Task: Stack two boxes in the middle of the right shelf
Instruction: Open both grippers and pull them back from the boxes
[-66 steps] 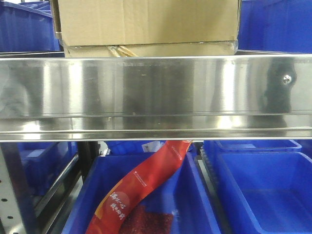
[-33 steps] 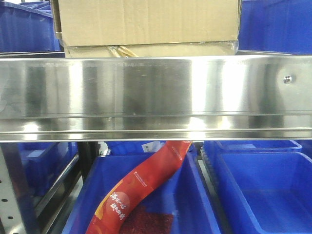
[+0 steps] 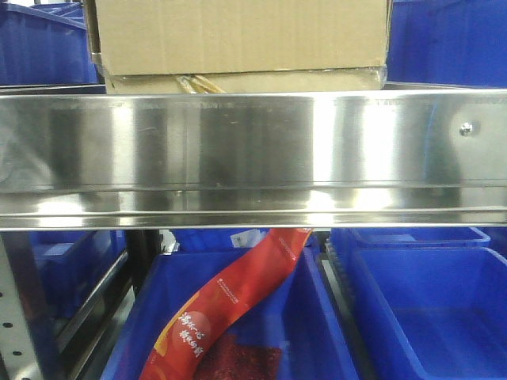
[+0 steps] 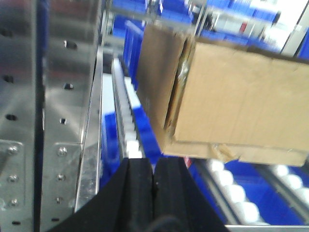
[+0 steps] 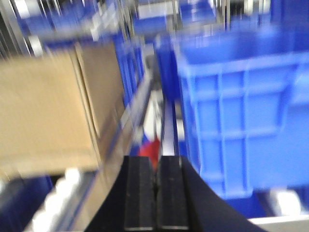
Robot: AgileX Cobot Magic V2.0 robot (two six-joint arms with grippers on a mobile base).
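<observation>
One cardboard box sits on the shelf (image 3: 253, 150) behind its shiny front rail, between blue bins (image 3: 447, 43), while the left gripper (image 4: 153, 176) and right gripper (image 5: 155, 186) both hang pressed together, holding nothing.

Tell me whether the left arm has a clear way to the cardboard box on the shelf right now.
Probably yes. In the left wrist view the left gripper, fingers pressed together, points toward the cardboard box, with nothing between them but open air above the white rollers. The perforated upright stands off to one side.
</observation>
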